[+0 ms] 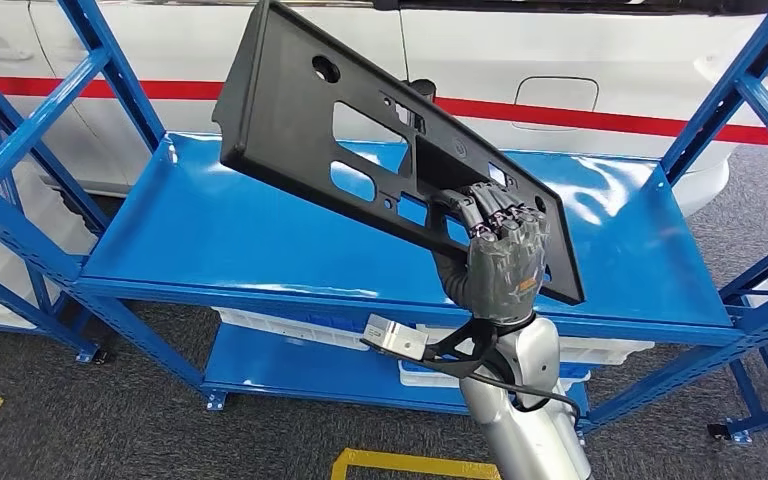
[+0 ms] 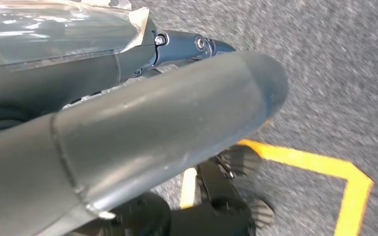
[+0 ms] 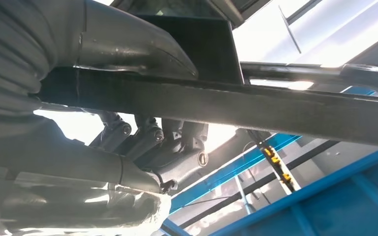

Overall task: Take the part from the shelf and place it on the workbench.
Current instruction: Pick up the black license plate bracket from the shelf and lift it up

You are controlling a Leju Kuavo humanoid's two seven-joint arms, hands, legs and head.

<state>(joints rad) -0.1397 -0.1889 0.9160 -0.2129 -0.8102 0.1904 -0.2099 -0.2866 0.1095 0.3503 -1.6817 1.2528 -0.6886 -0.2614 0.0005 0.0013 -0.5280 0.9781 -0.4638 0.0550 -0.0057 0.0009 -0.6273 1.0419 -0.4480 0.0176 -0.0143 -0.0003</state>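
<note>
Because the right hand [image 1: 505, 262] grips the black part [image 1: 360, 130] only at one end, above the blue shelf [image 1: 210, 230], the long free end can swing and strike the shelf post [image 1: 110, 75]. The grip may slip. The left hand [image 2: 128, 132] is set open.

Blue steel shelf rack [image 1: 260, 240]: top deck glossy, nothing visibly resting on it. Diagonal blue braces at both ends. Lower deck [image 1: 290, 370] carries white plastic bins [image 1: 280, 327], a second bin [image 1: 430, 375] further right, partly hidden. Rack stands on grey carpet floor [image 1: 110, 420] with yellow tape lines [image 1: 400, 462]. Rack feet [image 1: 216, 402] touch the carpet.
</note>
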